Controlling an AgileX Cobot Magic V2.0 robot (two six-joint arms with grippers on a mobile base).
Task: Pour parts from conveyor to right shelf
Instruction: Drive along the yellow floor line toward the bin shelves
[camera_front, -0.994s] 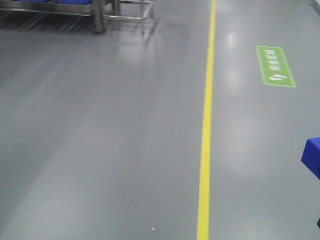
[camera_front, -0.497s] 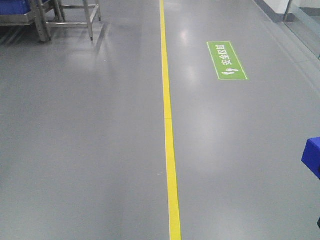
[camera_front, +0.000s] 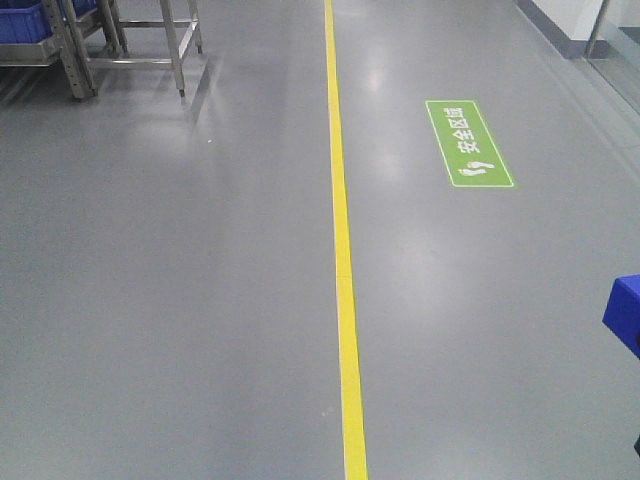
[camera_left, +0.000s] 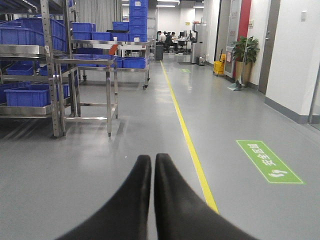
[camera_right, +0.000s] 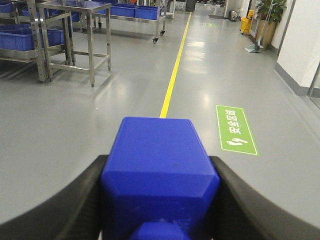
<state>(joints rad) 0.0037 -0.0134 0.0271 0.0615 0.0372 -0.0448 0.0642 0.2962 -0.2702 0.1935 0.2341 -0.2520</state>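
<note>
**Open floor ahead, blue box clamped at the right**

Bare grey floor (camera_front: 180, 300) is seen ahead of both claws, split by a yellow line (camera_front: 340, 250), with a green floor sign (camera_front: 468, 143) to its right. The blue box (camera_right: 157, 150) is clamped between the fingers of the right claw (camera_right: 160, 170) (its contents cannot be seen). The left claw (camera_left: 152, 159) is pressed closed on nothing. Ahead and left of it, steel racks (camera_left: 50, 75) are loaded with blue bins (camera_left: 30, 95), their contents hidden.

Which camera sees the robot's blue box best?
Right wrist view: the blue box fills the middle, close up. Front view catches only a corner at the right edge; left wrist view misses it.
</note>
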